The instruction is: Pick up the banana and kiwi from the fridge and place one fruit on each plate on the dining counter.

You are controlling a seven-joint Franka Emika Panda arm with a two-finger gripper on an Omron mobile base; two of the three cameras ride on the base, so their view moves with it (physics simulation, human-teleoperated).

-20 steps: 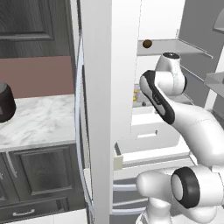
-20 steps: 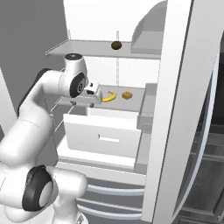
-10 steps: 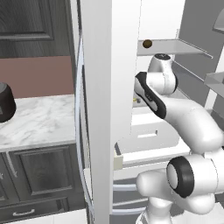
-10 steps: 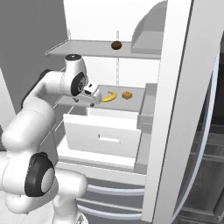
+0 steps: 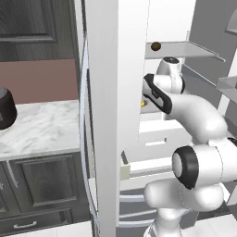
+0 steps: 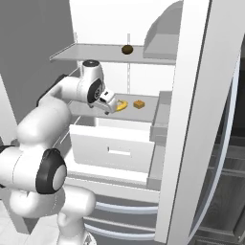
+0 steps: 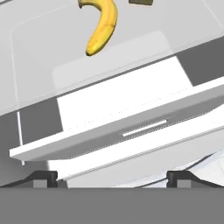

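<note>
Right base view: my hand [image 6: 109, 101] is inside the open fridge [image 6: 191, 119], just above the middle shelf [image 6: 148, 103]. My fingers are spread wide apart and there is nothing between them. From this side it is hard to see the fingers well, but the hand view shows the two dark tips [image 7: 43, 177] far from each other with only air in the gap.

The banana [image 6: 119, 105] lies on that middle shelf, just beside my hand. I am not touching it. A small tan cube [image 6: 139, 104] sits near the banana, a bit further to the right. In the hand view the banana [image 7: 101, 27] is near the top, yellow and curved, with its thin end pointing down toward me. A corner of the cube [image 7: 141, 2] peeks in at the top edge.

The kiwi [image 6: 127, 49] is on the top shelf, up above my hand and well apart from it. In the left base view the kiwi [image 5: 156, 46] sits at the near end of that shelf, right next to the white door [image 5: 115, 115].

Under the middle shelf is a white drawer [image 6: 112, 148]. In the hand view the drawer [image 7: 127, 127] has a thin slot in its front.

In the left base view a marble tabletop [image 5: 41, 127] is to the left of the fridge, with a dark round pot [image 5: 5, 109] at its edge.
</note>
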